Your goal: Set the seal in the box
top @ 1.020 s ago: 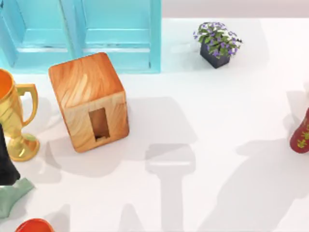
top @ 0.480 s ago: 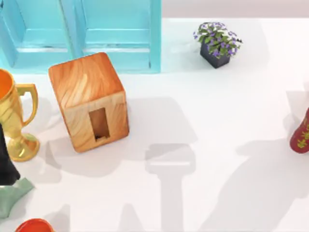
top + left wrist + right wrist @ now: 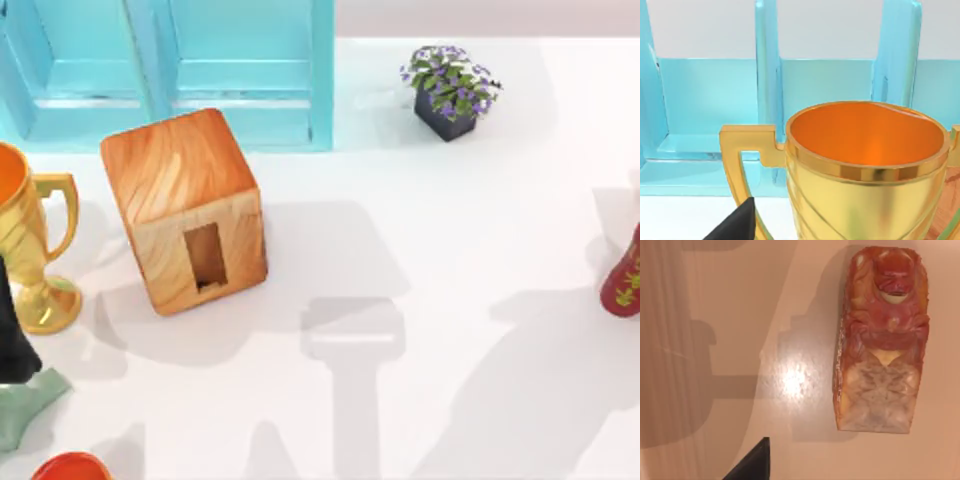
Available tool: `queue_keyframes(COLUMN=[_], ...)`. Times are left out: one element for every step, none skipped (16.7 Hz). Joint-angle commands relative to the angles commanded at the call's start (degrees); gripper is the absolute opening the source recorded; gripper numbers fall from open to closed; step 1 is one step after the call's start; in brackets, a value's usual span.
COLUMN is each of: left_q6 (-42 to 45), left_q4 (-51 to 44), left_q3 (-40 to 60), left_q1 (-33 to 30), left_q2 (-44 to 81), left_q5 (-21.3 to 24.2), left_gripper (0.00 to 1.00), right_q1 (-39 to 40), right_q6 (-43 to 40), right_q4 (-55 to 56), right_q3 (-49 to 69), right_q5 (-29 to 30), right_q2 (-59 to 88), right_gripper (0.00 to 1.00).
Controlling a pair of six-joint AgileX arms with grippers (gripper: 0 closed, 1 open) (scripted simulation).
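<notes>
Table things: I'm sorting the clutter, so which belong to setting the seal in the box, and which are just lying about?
Job:
seal, lying on the table
box, hole facing forward

Lying about:
cabinet
gold cup
flower pot
red vase

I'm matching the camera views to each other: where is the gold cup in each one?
Top: cup at the left edge, left of the box.
Left wrist: cup close up, in front of the cabinet.
Right wrist: this camera looks at the seal instead.
Shared landmark: the turquoise cabinet, behind the cup in the top and left wrist views.
</notes>
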Motion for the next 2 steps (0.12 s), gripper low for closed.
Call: queue_keyframes(left_q6=[0.0, 0.0], left_q4=[0.0, 0.0], left_q3=[0.0, 0.0], left_q1=[0.0, 0.0], left_q2=[0.0, 0.0], left_q5=[0.0, 0.0], left_gripper=[1.00, 1.00], right_q1=[0.0, 0.0], right_q6=[0.0, 0.0], right_q4=[0.0, 0.0], right_q3=[0.0, 0.0], right_q5=[0.0, 0.0], right_q2=[0.0, 0.0], right_gripper=[1.00, 1.00])
